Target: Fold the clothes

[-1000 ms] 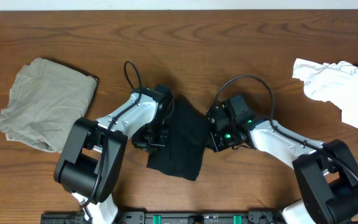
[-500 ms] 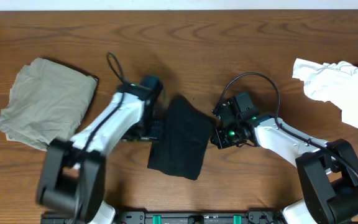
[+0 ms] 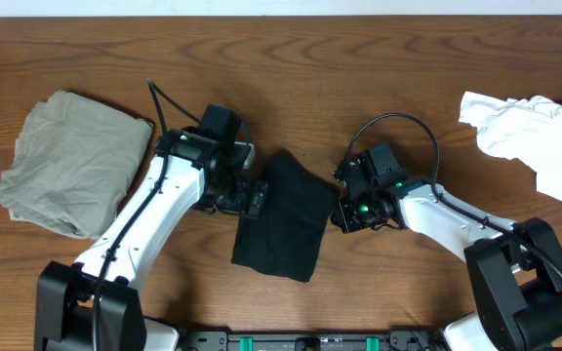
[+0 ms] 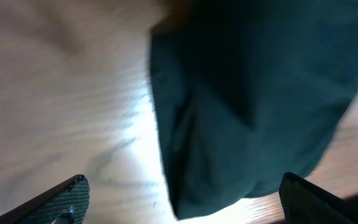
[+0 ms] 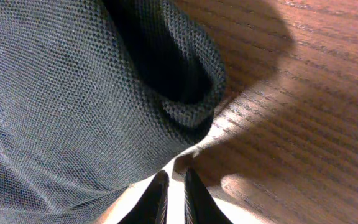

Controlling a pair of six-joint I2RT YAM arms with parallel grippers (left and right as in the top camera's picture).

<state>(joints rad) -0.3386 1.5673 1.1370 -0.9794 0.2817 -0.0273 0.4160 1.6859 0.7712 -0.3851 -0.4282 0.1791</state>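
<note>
overhead: the black garment [image 3: 286, 216] lies mid-table as a rough folded oblong, not yet neat; the left gripper [image 3: 253, 200] sits at its left edge and the right gripper [image 3: 341, 214] at its right edge; a tan garment [image 3: 66, 161] lies already folded at the far left of the wooden table [image 3: 359, 58], well apart, and a crumpled white garment [image 3: 530, 132] waits at the far right; so more than three garments, one black, one tan, one white, with dark cloth also showing under the last two, and two grippers; i judge the step in hand to be finishing the black piece's fold.

left wrist: the fingers [image 4: 67, 196] stand spread wide with nothing held; the dark cloth's bunched edge lies on the wood just ahead of them.

right wrist: the fingers [image 5: 159, 198] are pressed almost together, only a thin slit of bright table between them, gripping nothing; the cloth's rolled hem sits just ahead of the tips, and i cannot tell if they touch it.

the next move likely calls for one gripper to pinch a loose edge and carry it across evenly, without dragging the layers beneath.
</note>
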